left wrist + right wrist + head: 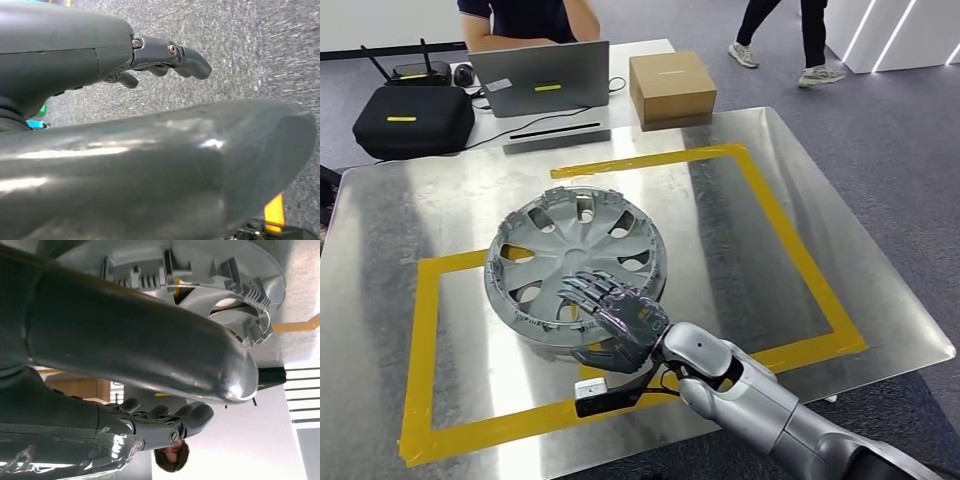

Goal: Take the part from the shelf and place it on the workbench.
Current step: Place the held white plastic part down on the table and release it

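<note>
**Wheel cover on the workbench, right hand over its near rim**

Looking down from the head camera, you see the grey plastic wheel cover point(575, 262) lying inner side up on the shiny metal workbench point(788, 180), across the lines of yellow tape point(803, 262). Its spokes and the ring of retaining clips face upward; yellow tape shows through some of the openings.

Your right hand point(616, 318) reaches in from the lower right and sits at the near edge of the wheel cover. The fingers point(584, 290) lie stretched over the rim, close together, with the thumb below it; from these views you cannot tell whether they clamp the rim or only rest there. In the right wrist view the thick thumb runs just beside the clipped rim of the cover point(226, 285).

Your left hand point(162, 57) hangs over grey carpet, fingers lightly curled with nothing in them.

Behind the bench, a white table carries a grey laptop point(540, 78), a black zip case point(412, 118), a router with antennas point(416, 70) and a brown cardboard box point(672, 88). A person sits at the laptop, and another's legs stand further back. No writing is legible anywhere.
</note>
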`<state>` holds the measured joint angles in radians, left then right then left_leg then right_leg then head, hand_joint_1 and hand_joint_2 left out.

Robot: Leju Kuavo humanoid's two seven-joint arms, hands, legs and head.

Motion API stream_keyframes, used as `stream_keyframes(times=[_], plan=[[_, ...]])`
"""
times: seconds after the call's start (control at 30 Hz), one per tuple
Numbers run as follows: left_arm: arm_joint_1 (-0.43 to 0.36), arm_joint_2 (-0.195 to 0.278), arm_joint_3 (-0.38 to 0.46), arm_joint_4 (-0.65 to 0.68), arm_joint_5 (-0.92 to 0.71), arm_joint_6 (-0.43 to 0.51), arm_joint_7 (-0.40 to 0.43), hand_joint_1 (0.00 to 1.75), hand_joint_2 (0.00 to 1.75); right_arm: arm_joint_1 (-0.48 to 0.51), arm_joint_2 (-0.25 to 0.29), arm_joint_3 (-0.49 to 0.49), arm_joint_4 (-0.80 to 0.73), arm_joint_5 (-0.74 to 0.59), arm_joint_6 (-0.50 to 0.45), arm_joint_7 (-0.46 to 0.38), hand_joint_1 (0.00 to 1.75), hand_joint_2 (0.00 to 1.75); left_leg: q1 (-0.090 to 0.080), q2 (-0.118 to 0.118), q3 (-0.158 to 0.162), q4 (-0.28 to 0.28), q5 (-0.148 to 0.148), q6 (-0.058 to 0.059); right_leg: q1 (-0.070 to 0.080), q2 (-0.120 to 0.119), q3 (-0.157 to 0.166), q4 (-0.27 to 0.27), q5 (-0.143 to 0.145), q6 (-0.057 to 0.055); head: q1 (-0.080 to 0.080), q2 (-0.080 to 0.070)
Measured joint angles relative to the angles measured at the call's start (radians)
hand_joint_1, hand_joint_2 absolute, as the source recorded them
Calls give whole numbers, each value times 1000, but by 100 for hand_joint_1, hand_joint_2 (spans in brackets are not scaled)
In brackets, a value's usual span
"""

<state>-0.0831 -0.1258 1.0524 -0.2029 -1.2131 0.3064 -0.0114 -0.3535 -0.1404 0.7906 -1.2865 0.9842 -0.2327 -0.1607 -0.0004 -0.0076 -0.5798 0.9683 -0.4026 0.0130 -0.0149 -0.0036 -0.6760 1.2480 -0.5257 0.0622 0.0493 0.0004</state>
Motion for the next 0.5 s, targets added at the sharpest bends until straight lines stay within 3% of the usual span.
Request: stream_keyframes(times=[0.1, 0.17, 0.23, 0.27, 0.33, 0.4, 0.43, 0.47, 0.5], plan=[[-2, 0, 2, 0, 0, 2, 0, 0, 0, -3, 0, -2, 1, 0, 0, -4, 0, 0, -3, -3, -16, 1, 19, -10, 7, 5, 143, -210, 42, -16, -1, 0], [-3, 0, 4, 0, 1, 3, 0, 0, 0, -4, 1, -3, 1, 0, -1, -5, 0, 0, -3, -3, -23, 1, 33, -21, 12, 9, 167, -255, 41, -23, -1, 0], [-2, 0, 5, 0, 2, 4, 0, 0, 0, -2, 1, -2, 2, 0, -1, -6, 0, 0, 0, -4, -31, 2, 40, -34, 13, 7, 153, -256, 55, -34, -1, 0], [-2, 0, 5, 0, 2, 4, 0, 0, 0, -1, 2, -2, 2, 0, -1, -6, 0, 0, 0, -4, -39, 13, 25, -40, 11, 6, 144, -256, 65, -43, -3, 0], [-1, 0, 5, 0, 3, 5, 0, 0, 0, 1, 3, -2, 2, 0, 0, -7, 0, 0, 2, -4, -71, 92, -57, -50, 7, 2, 119, -259, 87, -55, -5, 0], [-2, -1, 5, 0, 3, 6, 0, 0, 0, 4, 3, -2, 2, 0, 0, -8, 0, 0, 4, -3, -109, 227, -147, -56, 7, 0, 88, -259, 111, -58, -7, 0], [-2, -1, 5, 0, 3, 6, 0, 0, 0, 7, 3, -1, 2, 0, 0, -8, 0, 0, 4, -3, -116, 278, -163, -57, 7, -1, 72, -259, 124, -58, -7, 0], [-3, -1, 5, 0, 3, 6, 0, 0, 0, 8, 3, -1, 2, 0, 0, -8, 0, 0, 4, -3, -111, 303, -154, -58, 6, -2, 56, -258, 136, -57, -7, 0], [-3, -1, 5, 0, 3, 6, 0, 0, 0, 9, 3, -1, 2, 0, 0, -8, 0, 0, 4, -3, -89, 294, -126, -59, 6, -3, 39, -258, 149, -55, -7, 0]])
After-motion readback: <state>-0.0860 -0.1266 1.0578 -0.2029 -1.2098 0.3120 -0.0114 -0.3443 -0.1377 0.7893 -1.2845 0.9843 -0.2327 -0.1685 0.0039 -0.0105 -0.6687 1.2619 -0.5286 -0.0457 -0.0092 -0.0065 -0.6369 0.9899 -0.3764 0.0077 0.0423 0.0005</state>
